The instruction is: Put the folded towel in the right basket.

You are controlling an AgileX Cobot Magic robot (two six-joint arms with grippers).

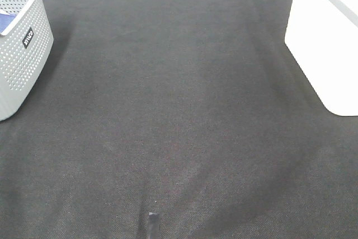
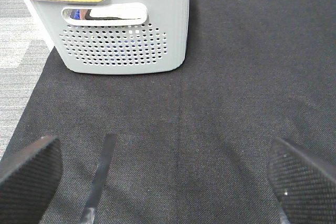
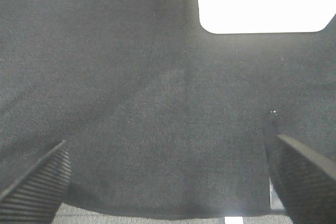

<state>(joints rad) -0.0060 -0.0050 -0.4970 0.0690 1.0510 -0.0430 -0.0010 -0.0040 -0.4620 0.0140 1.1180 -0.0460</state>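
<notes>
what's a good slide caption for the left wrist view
Open left gripper hovering over the black mat, facing a grey perforated basket.

left basket (image 1: 22,48) far left on mat (image 1: 179,116) | right basket (image 1: 330,43) far right

Looks like a lab/test setup to us: black cloth (image 1: 179,110) over grey carpet (image 2: 21,51), plastic laundry baskets (image 1: 22,54) either side.

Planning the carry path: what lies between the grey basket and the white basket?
Only bare dark mat between the grey basket and white basket, seen in the exterior high view.
</notes>
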